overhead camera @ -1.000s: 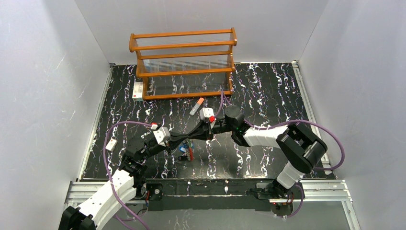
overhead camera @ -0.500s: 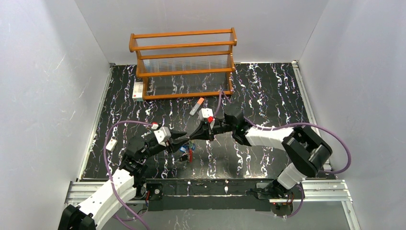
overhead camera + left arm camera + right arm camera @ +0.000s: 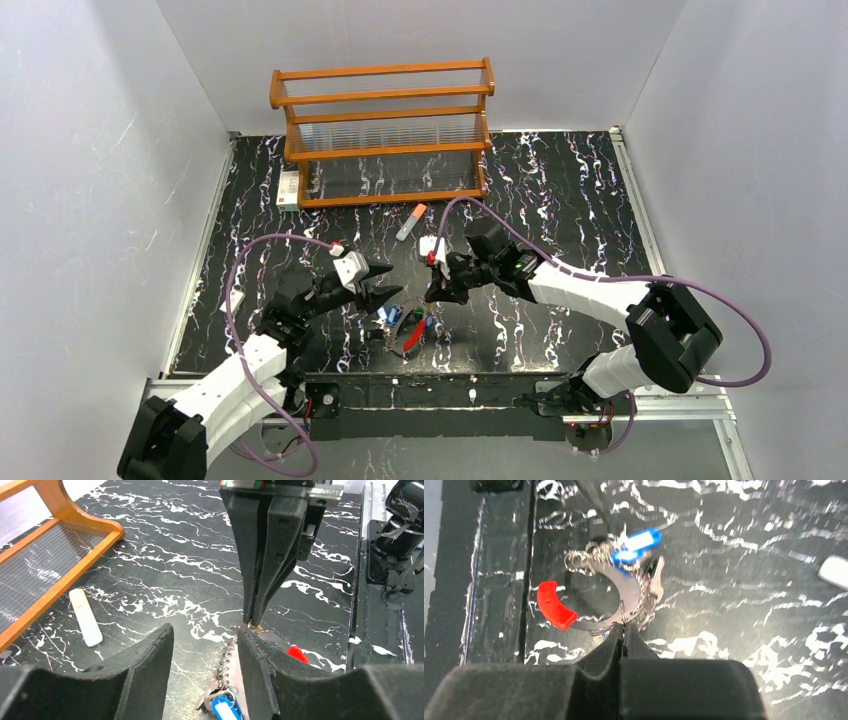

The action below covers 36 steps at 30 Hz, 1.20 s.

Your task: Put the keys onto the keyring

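Note:
The keyring (image 3: 624, 587) is a silver loop with a thick red section (image 3: 553, 605). It shows by the table's near edge in the top view (image 3: 412, 335). Keys with blue heads (image 3: 636, 541) and a bare metal key (image 3: 655, 577) hang on it by small rings. My right gripper (image 3: 624, 626) is shut on the loop's rim; it shows in the top view (image 3: 431, 296). My left gripper (image 3: 202, 642) is open and empty, just left of the bunch (image 3: 384, 284). A blue key head (image 3: 225, 707) and small chain lie beyond its fingers (image 3: 260, 670). The ring is off the table.
A wooden rack (image 3: 385, 130) stands at the back, with a small white box (image 3: 288, 187) at its left end. A grey stick with an orange cap (image 3: 410, 222) lies in front of it. A small white tag (image 3: 233, 300) lies at the left. The metal rail (image 3: 470, 385) runs along the near edge.
My left gripper has let go and opened. My right gripper has moved right and nearer, pulling the keyring and keys with it.

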{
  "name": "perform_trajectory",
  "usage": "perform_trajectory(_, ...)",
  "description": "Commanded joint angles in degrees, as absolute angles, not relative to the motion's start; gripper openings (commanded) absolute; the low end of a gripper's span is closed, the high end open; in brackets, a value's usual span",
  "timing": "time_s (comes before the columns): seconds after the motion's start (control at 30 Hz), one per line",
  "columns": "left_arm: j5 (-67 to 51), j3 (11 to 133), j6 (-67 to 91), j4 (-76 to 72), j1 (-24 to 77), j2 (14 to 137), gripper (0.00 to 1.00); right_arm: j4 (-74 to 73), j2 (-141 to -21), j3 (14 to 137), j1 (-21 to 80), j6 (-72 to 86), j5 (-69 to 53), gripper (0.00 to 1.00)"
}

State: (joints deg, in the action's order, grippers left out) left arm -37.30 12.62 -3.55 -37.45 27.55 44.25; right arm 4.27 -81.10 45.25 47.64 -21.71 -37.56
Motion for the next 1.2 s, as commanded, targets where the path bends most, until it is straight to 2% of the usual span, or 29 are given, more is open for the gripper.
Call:
perform_trajectory(0.0, -40.59, 15.44, -6.47, -38.06, 28.01, 46.92, 0.47, -10.34, -79.67, 48.86, 47.98, -23.67, -31.79, 0.01)
perform_trajectory(0.23, -40.57, 15.74, -10.18, -38.16, 32.43, 51.84, 0.45, -19.03, -80.93, 50.76, 48.3, -24.04, -26.18, 0.01)
perform_trajectory(0.63, -32.31, 17.23, -15.32, -42.69, 45.81, 65.71, 0.37, -16.31, -80.74, 51.56, 49.45, -23.21, -30.21, 0.01)
perform_trajectory(0.77, -30.72, 18.12, -17.59, -43.38, 47.68, 68.92, 0.29, -16.34, -80.95, 51.67, 49.65, -23.2, -30.14, 0.01)
perform_trajectory(1.17, -28.04, 20.49, -20.6, -43.51, 49.52, 73.46, 0.17, -16.32, -81.03, 51.97, 49.92, -23.12, -30.62, 0.01)
